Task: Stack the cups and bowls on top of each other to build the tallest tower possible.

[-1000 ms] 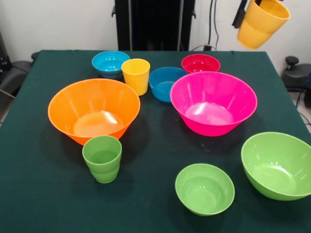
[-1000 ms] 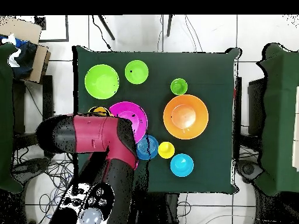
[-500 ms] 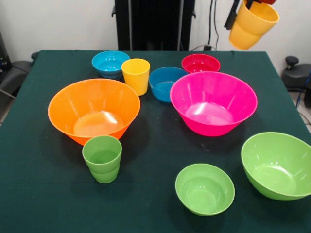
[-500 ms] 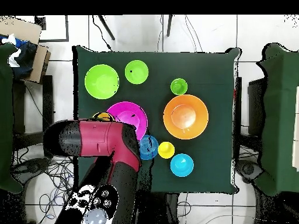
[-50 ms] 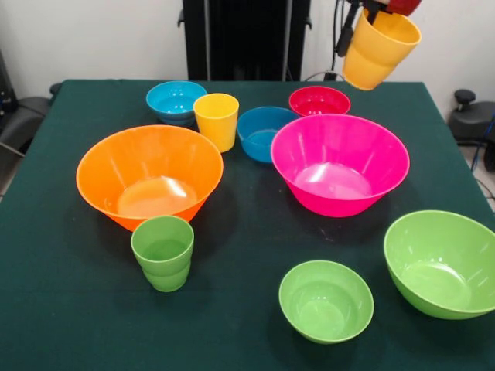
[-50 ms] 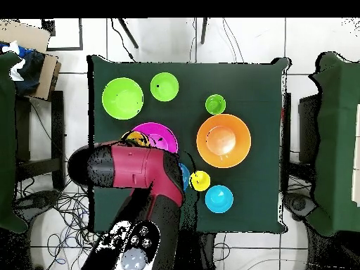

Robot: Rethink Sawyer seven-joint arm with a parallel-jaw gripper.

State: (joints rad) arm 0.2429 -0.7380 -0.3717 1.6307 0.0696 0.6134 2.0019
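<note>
The orange-yellow cup (image 5: 378, 48) hangs tilted in the closed end effector (image 5: 370, 6), high above the table (image 5: 69, 325), and should be leveled before lowering it into the pink bowl (image 5: 339, 164) just below.

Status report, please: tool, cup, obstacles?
Tool shut on orange-yellow plastic cup, held tilted above table's far side. Large hot pink plastic bowl below. Nothing stacked yet.
</note>
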